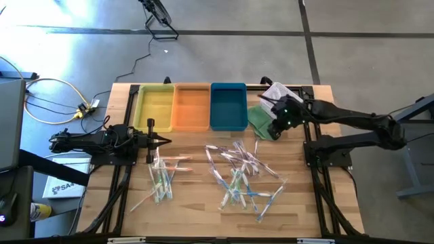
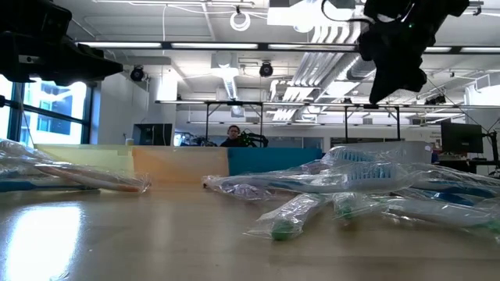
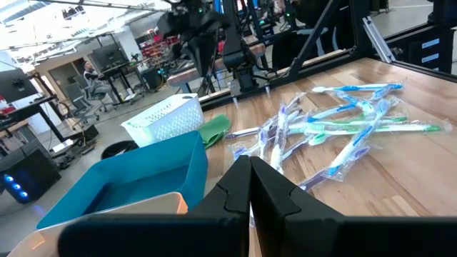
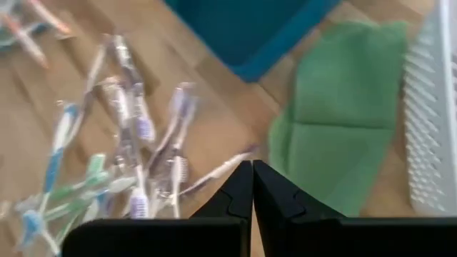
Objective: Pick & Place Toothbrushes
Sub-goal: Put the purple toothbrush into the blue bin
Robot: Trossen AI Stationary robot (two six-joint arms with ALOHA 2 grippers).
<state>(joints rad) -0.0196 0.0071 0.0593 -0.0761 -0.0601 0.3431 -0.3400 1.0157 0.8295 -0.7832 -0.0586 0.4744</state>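
Wrapped toothbrushes lie flat on the wooden table in two loose heaps: a larger one (image 1: 241,175) right of centre, also visible as a spread of toothbrushes (image 4: 136,135), and a smaller one (image 1: 161,177) toward the left. My right gripper (image 4: 252,168) is shut with nothing between its fingers. It hangs slanting down above the green cloth's (image 1: 260,119) near edge, beside the blue tray (image 1: 228,105). At the table's left my left gripper (image 3: 250,163) is shut and empty, pointing level toward the right, just behind the smaller heap.
A yellow tray (image 1: 156,107), an orange tray (image 1: 192,107) and the blue tray stand side by side along the far edge. A white mesh basket (image 1: 278,91) sits at the far right, behind the green cloth. Bare wood shows along the near edge.
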